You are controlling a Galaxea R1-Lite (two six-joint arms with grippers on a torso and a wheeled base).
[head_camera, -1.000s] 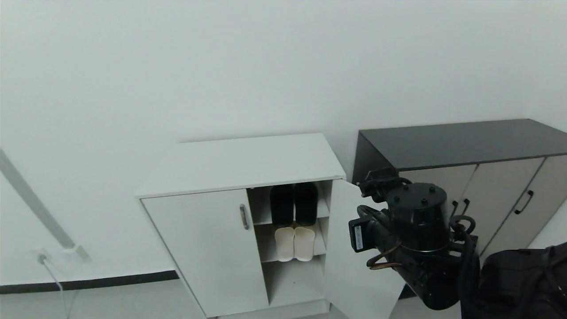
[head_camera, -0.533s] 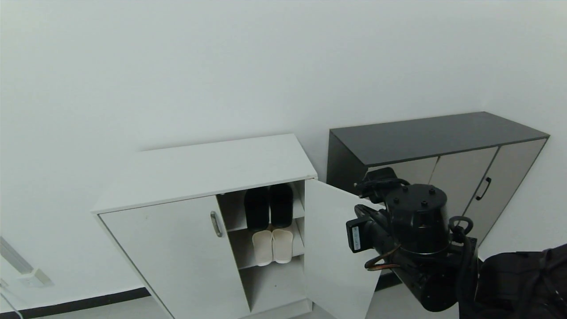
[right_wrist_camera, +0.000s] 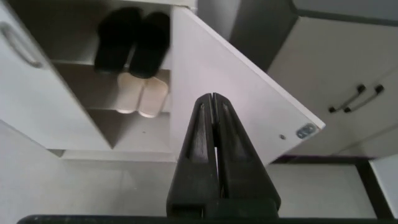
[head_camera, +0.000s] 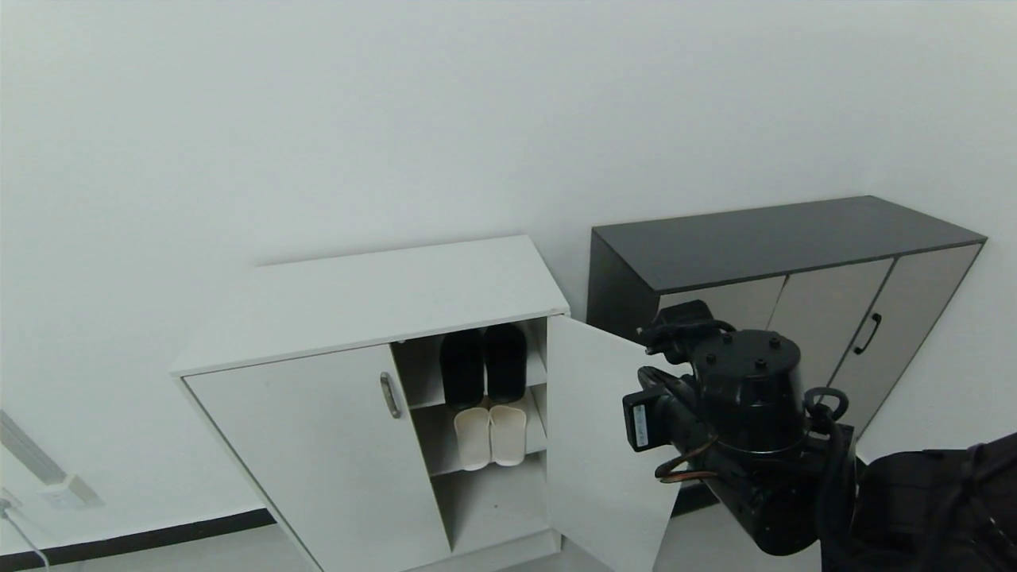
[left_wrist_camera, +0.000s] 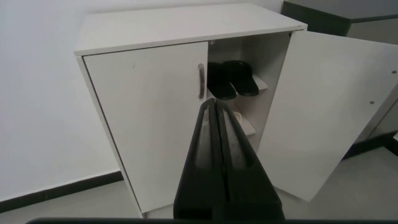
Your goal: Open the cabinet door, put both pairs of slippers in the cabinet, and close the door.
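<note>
The white cabinet [head_camera: 373, 294] stands against the wall with its left door shut and its right door [head_camera: 596, 429] swung open. Black slippers [head_camera: 483, 364] lie on the top shelf and white slippers [head_camera: 490, 433] on the shelf below. My right arm hangs just right of the open door. My right gripper [right_wrist_camera: 213, 102] is shut and empty, close to the door's [right_wrist_camera: 230, 93] inner face, with the black slippers [right_wrist_camera: 134, 40] and white slippers [right_wrist_camera: 142, 92] beyond. My left gripper [left_wrist_camera: 215, 106] is shut and empty in front of the cabinet [left_wrist_camera: 186, 25], level with the left door's handle [left_wrist_camera: 201, 81].
A low cabinet with a dark top [head_camera: 779, 238] and grey doors stands right of the white one, close behind the open door. A cable duct and socket [head_camera: 48, 477] run along the wall at far left. The lowest shelf [head_camera: 493, 504] is bare.
My body has turned to the right, so the room has shifted left in the picture. The slippers and the open door have kept their places.
</note>
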